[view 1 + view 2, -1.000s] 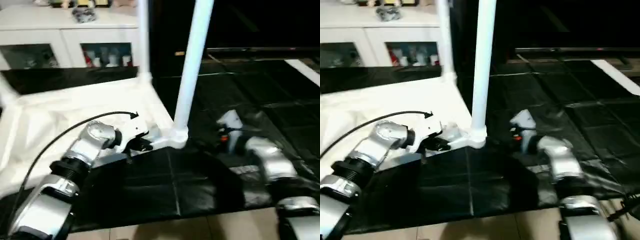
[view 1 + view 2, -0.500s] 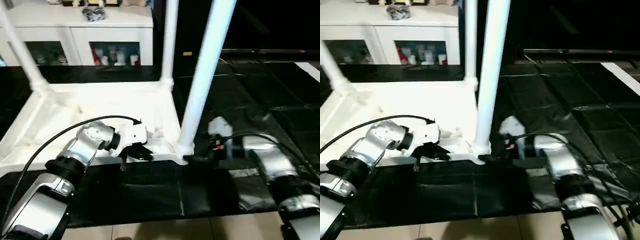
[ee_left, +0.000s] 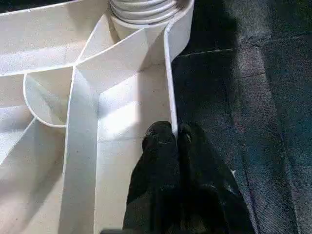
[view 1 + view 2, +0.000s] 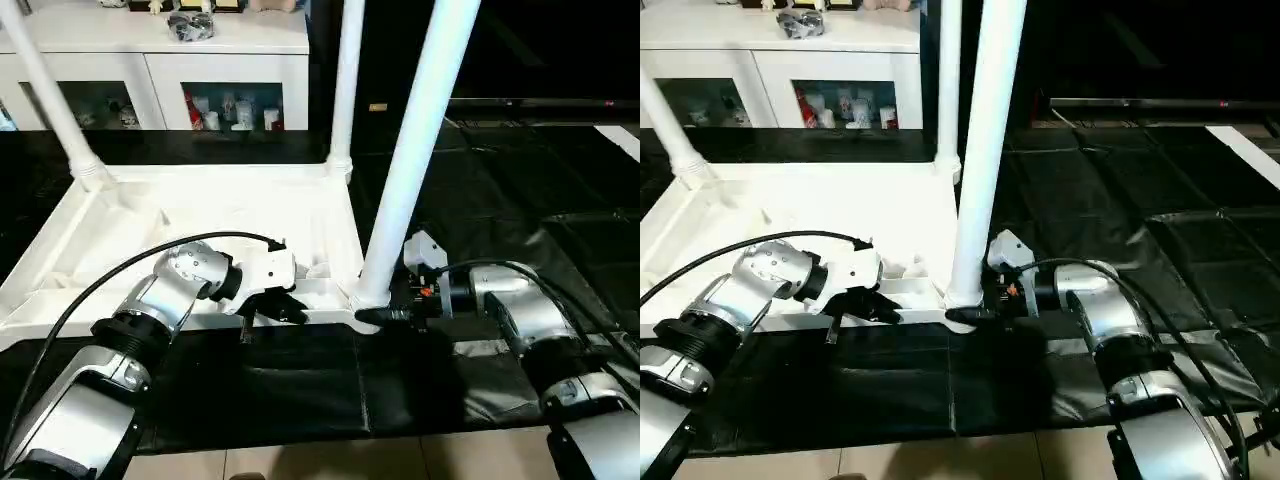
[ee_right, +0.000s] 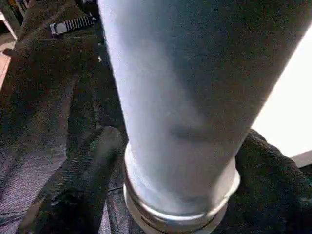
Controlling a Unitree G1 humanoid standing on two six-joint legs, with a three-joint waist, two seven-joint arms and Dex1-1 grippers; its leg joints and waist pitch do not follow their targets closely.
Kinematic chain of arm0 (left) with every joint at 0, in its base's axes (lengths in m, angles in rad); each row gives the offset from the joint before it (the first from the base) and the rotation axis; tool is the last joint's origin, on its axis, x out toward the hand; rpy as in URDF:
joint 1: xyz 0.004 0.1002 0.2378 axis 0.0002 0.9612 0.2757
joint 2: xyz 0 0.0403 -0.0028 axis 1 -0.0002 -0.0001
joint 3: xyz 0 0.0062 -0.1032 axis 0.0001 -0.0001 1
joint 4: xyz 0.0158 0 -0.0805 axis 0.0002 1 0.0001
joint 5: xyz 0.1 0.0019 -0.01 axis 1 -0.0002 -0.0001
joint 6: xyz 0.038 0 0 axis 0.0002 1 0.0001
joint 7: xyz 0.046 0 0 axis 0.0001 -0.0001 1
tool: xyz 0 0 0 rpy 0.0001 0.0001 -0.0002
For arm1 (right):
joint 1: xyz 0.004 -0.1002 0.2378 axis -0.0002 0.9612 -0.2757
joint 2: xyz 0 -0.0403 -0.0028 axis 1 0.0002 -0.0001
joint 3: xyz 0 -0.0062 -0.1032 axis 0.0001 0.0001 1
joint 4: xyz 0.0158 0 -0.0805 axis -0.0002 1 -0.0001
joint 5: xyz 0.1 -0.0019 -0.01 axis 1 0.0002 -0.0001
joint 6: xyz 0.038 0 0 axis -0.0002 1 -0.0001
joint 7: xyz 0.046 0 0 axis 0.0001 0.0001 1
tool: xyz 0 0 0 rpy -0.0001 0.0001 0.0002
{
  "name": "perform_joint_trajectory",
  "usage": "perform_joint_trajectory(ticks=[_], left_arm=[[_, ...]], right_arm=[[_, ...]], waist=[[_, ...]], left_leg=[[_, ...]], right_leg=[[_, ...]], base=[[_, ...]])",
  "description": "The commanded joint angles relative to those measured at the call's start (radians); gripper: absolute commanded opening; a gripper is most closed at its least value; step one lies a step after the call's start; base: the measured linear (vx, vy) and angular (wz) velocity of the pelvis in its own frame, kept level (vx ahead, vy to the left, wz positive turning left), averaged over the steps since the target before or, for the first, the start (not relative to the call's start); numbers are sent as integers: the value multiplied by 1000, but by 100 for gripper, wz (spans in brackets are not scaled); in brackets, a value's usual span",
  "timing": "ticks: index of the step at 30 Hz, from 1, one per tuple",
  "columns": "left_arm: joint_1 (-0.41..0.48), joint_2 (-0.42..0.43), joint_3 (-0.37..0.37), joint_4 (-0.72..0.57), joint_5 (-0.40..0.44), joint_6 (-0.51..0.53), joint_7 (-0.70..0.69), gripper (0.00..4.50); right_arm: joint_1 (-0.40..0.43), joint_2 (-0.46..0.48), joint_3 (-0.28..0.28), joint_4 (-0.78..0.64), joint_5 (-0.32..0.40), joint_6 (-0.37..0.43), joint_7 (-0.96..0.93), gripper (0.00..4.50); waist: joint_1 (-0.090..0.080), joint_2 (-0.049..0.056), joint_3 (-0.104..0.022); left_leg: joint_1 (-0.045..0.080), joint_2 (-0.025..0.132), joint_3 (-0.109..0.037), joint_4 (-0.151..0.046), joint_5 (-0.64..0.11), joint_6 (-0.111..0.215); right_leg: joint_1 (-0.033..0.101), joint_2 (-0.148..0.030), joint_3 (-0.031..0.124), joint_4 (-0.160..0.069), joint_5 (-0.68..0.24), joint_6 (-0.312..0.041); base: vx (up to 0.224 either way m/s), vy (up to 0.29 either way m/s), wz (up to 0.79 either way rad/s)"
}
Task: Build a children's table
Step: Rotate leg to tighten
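Two grippers: both low at the near edge of the upturned children's table (image 4: 200,215).
Left gripper (image 3: 176,134): fingers pressed together, pinching the thin near rim wall of the table top, one finger inside the rim and one outside.
Right gripper (image 5: 170,161): about half open, one black finger (image 5: 85,161) on each side of the near right leg (image 4: 415,150), right at its base collar; actual contact with the leg could not be told.
Table top relative to grippers: lay upside down on the black floor mat (image 4: 300,385), ribbed underside facing up, stretching away from both grippers toward the white cabinet (image 4: 230,60).
Near right leg: stood upright in the corner socket between the two grippers, long axis vertical, running up out of view.
Far right leg (image 4: 345,85): upright at the far corner, behind the near one.
Far left leg (image 4: 50,95): rose from its corner, leaning slightly in the head views.
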Motion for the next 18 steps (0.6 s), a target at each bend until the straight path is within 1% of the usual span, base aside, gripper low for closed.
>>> perform_joint_trajectory(ticks=[1, 3, 5, 6, 9, 11, 12, 13, 15, 16, 18], left_arm=[[-14, -2, -41, -2, 29, -29, -35, 0], [-15, -3, -40, 0, 30, -30, -36, 0], [-15, -2, -39, 0, 31, -30, -38, 0], [-14, -1, -39, 0, 31, -30, -38, 0], [-14, 2, -39, 2, 32, -32, -39, 0], [-13, 2, -39, 9, 35, -34, -38, 0], [-13, 2, -38, 11, 35, -33, -37, 0], [-12, 1, -36, 12, 34, -29, -36, 0], [-12, -11, -20, 18, 20, 9, -20, 0], [-13, -13, -17, 18, 18, 13, -17, 0], [-17, -34, 9, 26, -4, 66, 12, 0]], right_arm=[[-20, 2, -3, 11, 6, 9, 16, 329], [-22, 3, -2, 22, 4, 7, 23, 308], [-22, 4, -1, 30, 2, 5, 27, 290], [-21, 6, -1, 33, 2, 5, 29, 287], [-16, 8, -1, 32, 5, 10, 32, 276], [-7, 13, 0, 31, 6, 10, 30, 274], [-4, 15, 0, 30, 7, 11, 29, 274], [-1, 18, -2, 29, 9, 14, 26, 274], [14, 30, -11, 20, 21, 34, 11, 273], [16, 32, -13, 18, 22, 36, 8, 273], [37, 47, -28, -3, 37, 60, -25, 273]], waist=[[-8, 2, -67], [-7, 4, -67], [-8, 4, -67], [-7, 7, -66], [-8, 6, -67], [-7, 12, -67], [-8, 9, -68], [-8, 9, -67], [-8, 16, -67], [-9, 16, -65], [-10, 15, -62]], left_leg=[[1, 40, -9, -64, -110, 59], [-1, 40, -10, -63, -103, 61], [0, 40, -9, -63, -109, 61], [1, 40, -9, -64, -114, 60], [0, 41, -9, -64, -115, 58], [0, 40, -10, -64, -120, 55], [0, 41, -10, -64, -120, 54], [0, 41, -11, -65, -121, 53], [1, 40, -11, -65, -130, 51], [2, 41, -11, -66, -138, 50], [3, 39, -10, -69, -166, 41]], right_leg=[[62, -79, 73, -66, -173, -143], [63, -80, 73, -65, -163, -145], [62, -80, 73, -66, -165, -149], [61, -79, 73, -67, -171, -148], [62, -79, 73, -66, -167, -148], [62, -79, 72, -66, -162, -149], [63, -79, 73, -66, -160, -150], [63, -78, 73, -66, -159, -151], [62, -78, 72, -67, -159, -153], [62, -78, 72, -70, -164, -154], [64, -79, 70, -79, -225, -139]], base=[[0, 0, 0], [0, 0, 0], [0, 0, 0], [0, 0, 0], [0, 0, 0], [0, 0, 0], [0, 0, 0], [0, 0, 0], [0, 0, 0], [0, 0, 0], [0, 0, 0]])
